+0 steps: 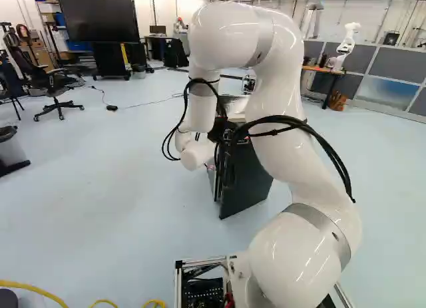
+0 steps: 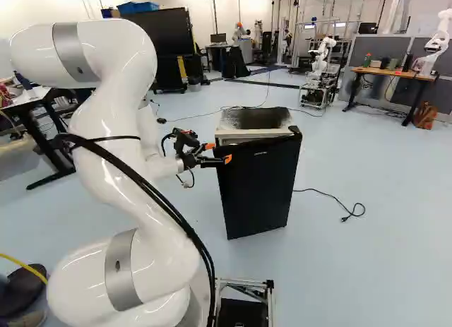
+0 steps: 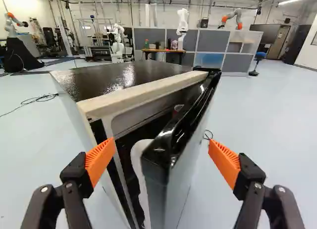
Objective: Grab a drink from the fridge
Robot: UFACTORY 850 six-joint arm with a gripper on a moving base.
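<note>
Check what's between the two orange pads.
The fridge door, edge-on at its top corner, with a visible gap to each of the pads; the wrist view shows it.

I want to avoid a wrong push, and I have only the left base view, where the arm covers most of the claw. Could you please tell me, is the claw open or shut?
Observer: The claw is open, as the wrist view shows.
Operator: Thank you. And where is the near edge of the door, compared with its pads?
Observer: In the wrist view, that edge of the door shows between the two pads.
Operator: Is the door fully closed against the fridge?
Observer: No, it is ajar; the wrist view shows a dark gap between it and the fridge.
</note>
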